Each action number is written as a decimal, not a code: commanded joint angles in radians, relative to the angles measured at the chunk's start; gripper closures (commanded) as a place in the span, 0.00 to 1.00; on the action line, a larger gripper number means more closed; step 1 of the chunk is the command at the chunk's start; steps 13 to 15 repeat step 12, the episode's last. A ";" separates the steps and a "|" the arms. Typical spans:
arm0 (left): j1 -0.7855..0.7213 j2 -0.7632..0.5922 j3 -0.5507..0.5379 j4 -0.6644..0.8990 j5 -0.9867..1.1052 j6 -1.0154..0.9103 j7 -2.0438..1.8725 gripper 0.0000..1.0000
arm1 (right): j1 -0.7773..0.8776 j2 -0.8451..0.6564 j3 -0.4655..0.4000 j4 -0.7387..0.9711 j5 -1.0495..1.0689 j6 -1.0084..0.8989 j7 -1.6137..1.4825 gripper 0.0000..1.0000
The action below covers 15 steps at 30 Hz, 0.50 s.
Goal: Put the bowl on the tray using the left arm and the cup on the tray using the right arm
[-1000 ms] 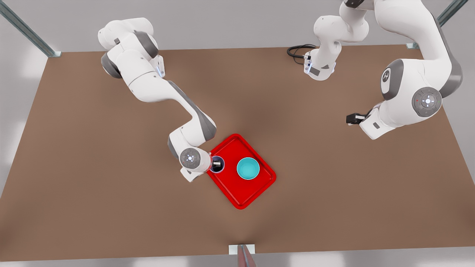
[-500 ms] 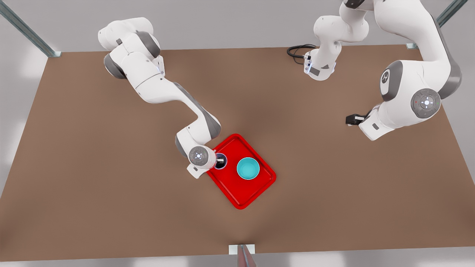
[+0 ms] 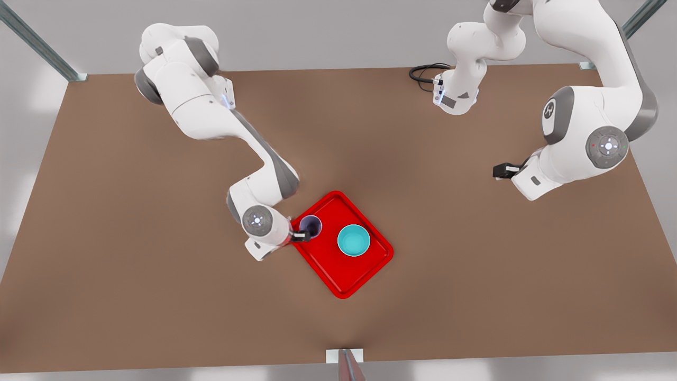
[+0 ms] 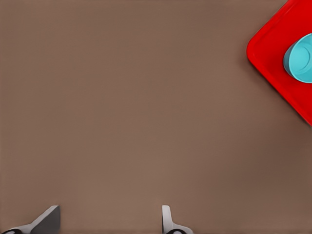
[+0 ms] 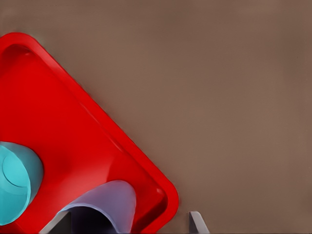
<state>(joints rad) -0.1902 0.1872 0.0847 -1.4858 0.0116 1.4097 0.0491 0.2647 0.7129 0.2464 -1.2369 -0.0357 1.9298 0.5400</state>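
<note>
The red tray [image 3: 346, 275] lies mid-table. On it the teal bowl [image 3: 353, 239] stands upright, seen too as bowl [image 5: 14, 187] and bowl [image 4: 300, 58]. The lavender cup [image 3: 311, 226] stands on the tray's corner nearest the front view's left, cup [image 5: 105, 200]. My right gripper [image 3: 300, 234], on the arm at the front view's left, is open right beside the cup; its fingers [image 5: 197, 222] are spread wide with the cup's rim between them. My left gripper [image 3: 501, 170] waits open at the front view's right, its fingers [image 4: 168, 222] over bare table.
The brown table [image 3: 158, 264] has wide free room on both sides of the tray. A black cable [image 3: 423, 71] lies at the far edge near the left arm's base. Metal frame posts [image 3: 37, 39] stand at the far corners.
The right arm has drawn back toward the front view's left. Its finger has come out of the cup's mouth, and the cup stays on the tray. The left arm has barely moved.
</note>
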 commanded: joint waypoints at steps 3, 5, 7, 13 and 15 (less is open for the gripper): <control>0.000 0.000 0.000 0.001 0.001 0.000 0.000 0.00 | -0.152 -0.187 0.001 0.002 0.007 -0.201 -0.104 0.00; 0.000 0.000 0.000 0.004 -0.001 0.000 0.000 0.00 | -0.329 -0.375 -0.048 -0.016 0.125 -0.469 -0.268 0.00; -0.008 0.020 -0.006 0.013 0.008 -0.003 -0.014 0.00 | -0.344 -0.608 -0.111 -0.275 0.077 -0.477 -0.308 0.00; -0.008 0.040 -0.006 0.016 0.005 -0.009 -0.014 0.00 | -0.331 -0.535 -0.242 -0.231 0.074 -0.322 -0.350 0.00; -0.008 0.040 -0.006 0.016 0.005 -0.009 -0.014 0.00 | -0.331 -0.535 -0.242 -0.231 0.074 -0.322 -0.350 0.00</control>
